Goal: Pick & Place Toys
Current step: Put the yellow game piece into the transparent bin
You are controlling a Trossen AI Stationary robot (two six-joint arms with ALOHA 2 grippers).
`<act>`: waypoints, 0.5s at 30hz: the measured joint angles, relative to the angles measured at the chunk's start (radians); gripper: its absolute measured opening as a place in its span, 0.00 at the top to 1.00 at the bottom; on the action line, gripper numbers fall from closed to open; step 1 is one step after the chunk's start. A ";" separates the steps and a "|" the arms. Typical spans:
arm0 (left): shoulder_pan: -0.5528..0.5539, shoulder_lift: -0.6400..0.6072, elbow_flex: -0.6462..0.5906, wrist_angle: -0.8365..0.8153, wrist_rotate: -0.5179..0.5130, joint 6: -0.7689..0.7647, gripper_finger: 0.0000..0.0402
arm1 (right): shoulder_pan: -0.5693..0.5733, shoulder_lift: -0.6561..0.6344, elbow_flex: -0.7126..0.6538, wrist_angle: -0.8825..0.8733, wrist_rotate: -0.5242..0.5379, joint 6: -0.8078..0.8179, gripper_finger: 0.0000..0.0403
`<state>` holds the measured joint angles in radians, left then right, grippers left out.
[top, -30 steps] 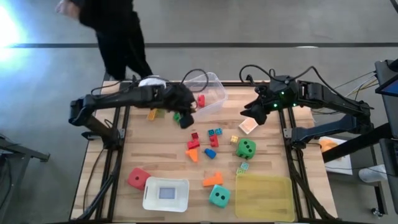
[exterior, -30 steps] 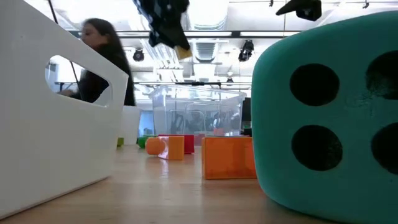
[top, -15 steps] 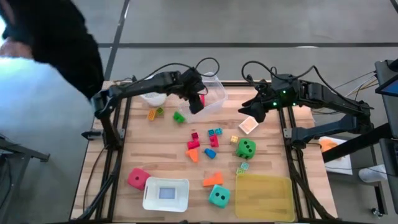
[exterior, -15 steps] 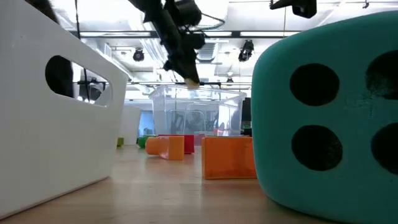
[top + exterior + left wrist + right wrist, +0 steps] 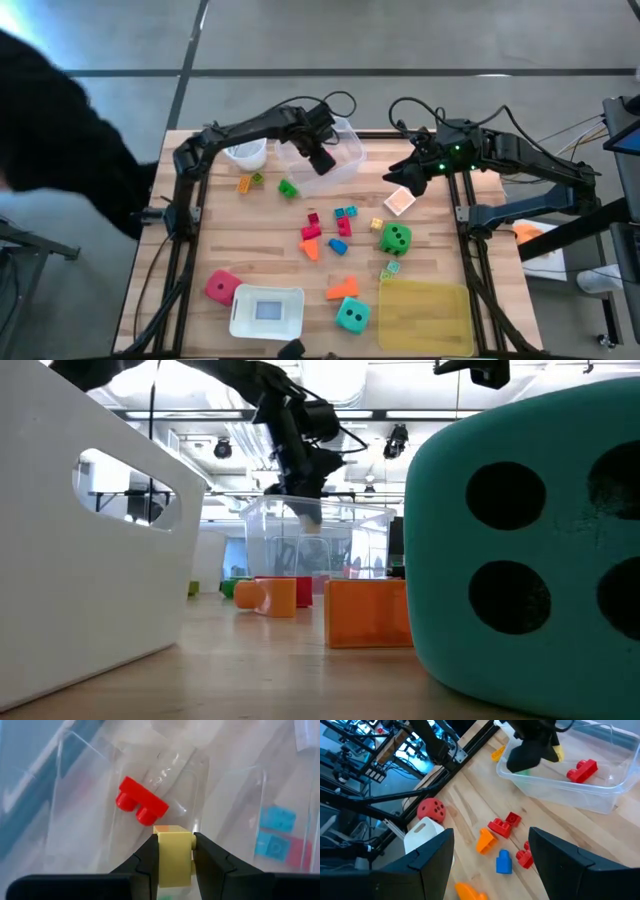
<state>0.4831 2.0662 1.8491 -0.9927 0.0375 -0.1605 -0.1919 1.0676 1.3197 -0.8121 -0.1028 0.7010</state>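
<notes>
My left gripper [image 5: 322, 162] hangs over the clear tub [image 5: 352, 140] at the table's far middle, shut on a pale yellow block [image 5: 174, 857]. A red block [image 5: 141, 806] lies on the tub's floor below it. My right gripper [image 5: 403, 180] hovers open and holds nothing, to the right of the tub and above a tan tile [image 5: 399, 202]. Loose toys lie on the table: a green die [image 5: 396, 238], a red die [image 5: 222, 287], a teal die [image 5: 351, 315], and small red, blue, orange and green blocks [image 5: 325, 235]. My left gripper pinches the pale yellow block by two opposite sides [image 5: 159, 855] between its two fingers. The fingers come from above, pointing steeply down. The block is lifted clear, above the inside of the tub, with its far end [image 5: 170, 830] sticking out past the fingertips.
A white cup [image 5: 246, 155] stands left of the tub. A white box [image 5: 267, 312] sits at the near edge, with a flat yellow tray [image 5: 424, 315] to its right. A person in dark clothes [image 5: 60, 150] is beside the table's left side.
My left gripper has carried the yellow block toward the table's far right, from above the green block to over the clear tub, sinking lower and tipping to point more steeply down. It has stayed shut on the block. The person has moved along the table's left side.
</notes>
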 joint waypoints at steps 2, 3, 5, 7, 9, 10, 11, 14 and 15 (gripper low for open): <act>0.003 0.017 0.019 -0.010 0.000 -0.062 0.78 | 0.000 0.000 0.000 0.003 0.000 0.000 0.38; 0.005 0.026 0.024 -0.015 0.000 -0.101 0.78 | 0.000 0.000 0.000 0.003 0.000 0.003 0.38; 0.010 0.038 0.031 -0.018 0.000 -0.189 0.78 | 0.000 0.000 0.000 0.004 0.000 0.004 0.38; 0.016 0.039 0.027 -0.023 -0.001 -0.276 0.78 | 0.000 0.000 0.000 0.005 0.000 0.004 0.38; 0.021 0.038 0.016 -0.020 -0.007 -0.374 0.78 | 0.000 0.000 0.000 0.007 0.000 0.006 0.38; 0.022 0.038 0.011 -0.022 -0.009 -0.419 0.78 | 0.000 0.000 0.000 0.008 0.000 0.006 0.38; 0.022 0.039 0.010 -0.027 -0.010 -0.454 0.78 | 0.000 0.000 0.000 0.008 0.000 0.006 0.38; 0.020 0.038 0.011 -0.016 -0.017 -0.510 0.78 | 0.000 0.000 0.000 0.009 0.000 0.006 0.38; 0.016 0.038 0.011 -0.008 -0.025 -0.515 0.78 | 0.000 0.000 0.000 0.009 0.000 0.005 0.38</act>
<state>0.4991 2.1042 1.8603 -1.0006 0.0127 -0.6755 -0.1917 1.0676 1.3197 -0.8032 -0.1032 0.7063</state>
